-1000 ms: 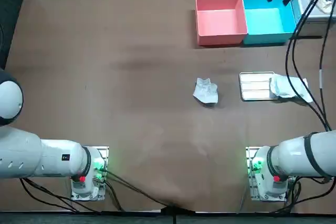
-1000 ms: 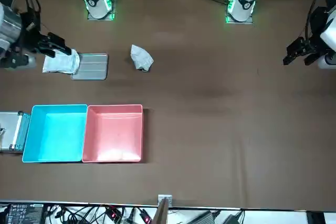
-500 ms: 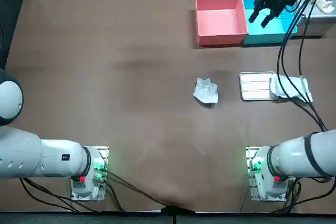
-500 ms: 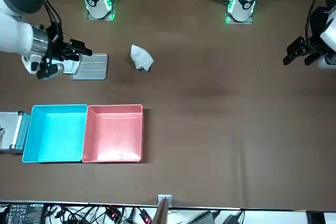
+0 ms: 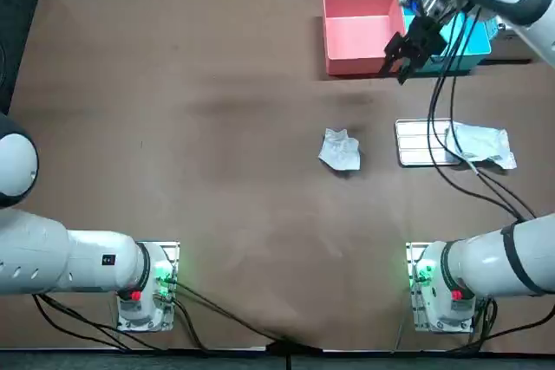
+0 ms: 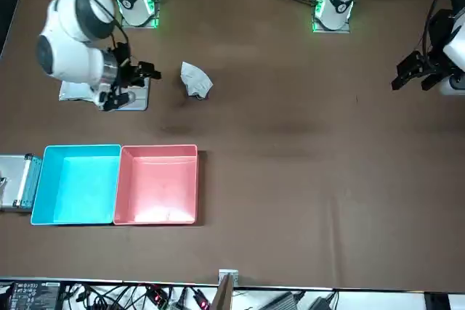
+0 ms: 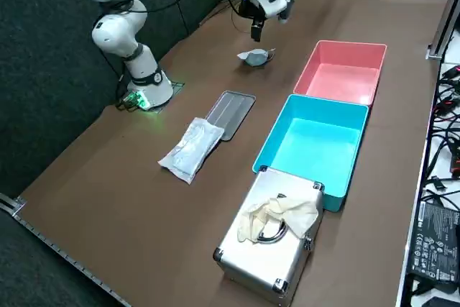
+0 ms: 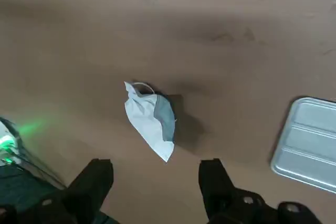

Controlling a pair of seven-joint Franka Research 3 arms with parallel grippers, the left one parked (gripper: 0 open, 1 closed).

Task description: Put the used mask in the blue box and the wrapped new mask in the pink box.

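The right end effector hangs above the counter near the used mask, its fingers wide apart and holding nothing. The crumpled used mask lies on the bare counter. The wrapped mask lies against the tray. The pink box and blue box stand touching, side by side.

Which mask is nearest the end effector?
The crumpled mask alone mid-table, below the open end effector; the wrapped mask lies farther off, beside the tray.
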